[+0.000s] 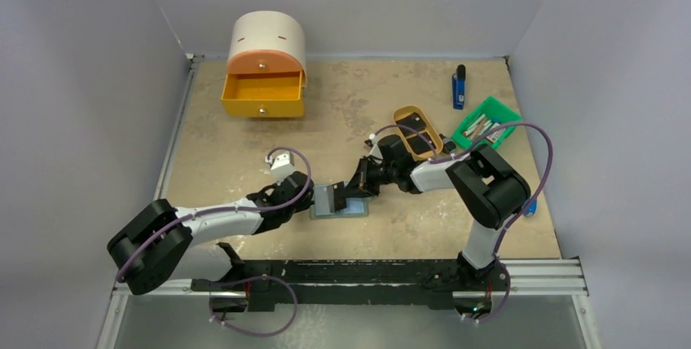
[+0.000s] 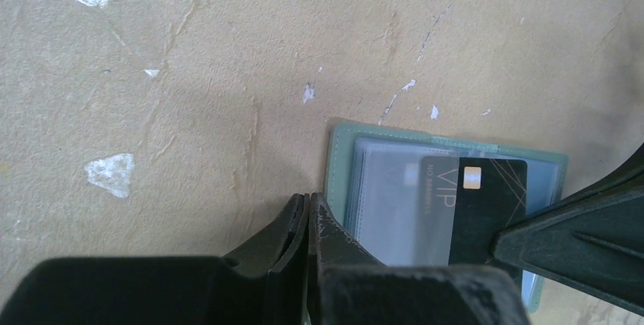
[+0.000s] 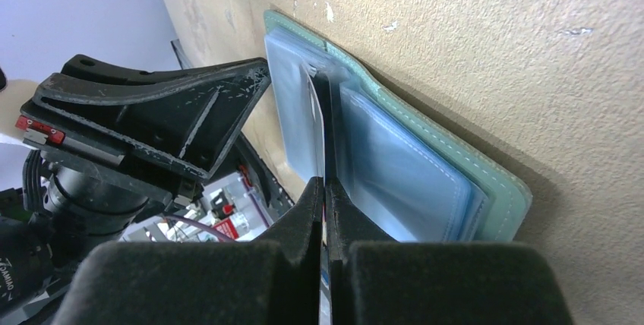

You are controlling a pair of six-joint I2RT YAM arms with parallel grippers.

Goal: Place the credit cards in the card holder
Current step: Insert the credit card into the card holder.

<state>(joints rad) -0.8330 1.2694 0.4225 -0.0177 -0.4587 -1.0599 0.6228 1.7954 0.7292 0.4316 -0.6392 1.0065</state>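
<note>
The grey-green card holder [image 1: 358,210] lies open on the table between both arms, its pale blue pockets [image 2: 387,196] facing up. A black credit card [image 2: 486,203] marked VIP, with a light chip, sits partly inside a clear pocket. My right gripper [image 3: 325,184] is shut on the card's outer end, and the card's thin edge [image 3: 317,108] runs into the holder [image 3: 425,165]. My left gripper [image 2: 310,202] is shut at the holder's left edge [image 2: 338,158], one finger lying over its near corner, with nothing seen between the fingers. In the top view the left gripper [image 1: 314,198] and the right gripper [image 1: 352,190] nearly meet.
A tan oval tray [image 1: 405,112] with something dark and flat in it stands behind the right arm. Beside it is a bright green bin [image 1: 486,123]. A blue lighter-like stick [image 1: 459,88] lies at the back right. An orange drawer box [image 1: 265,80], its drawer open, stands at the back left.
</note>
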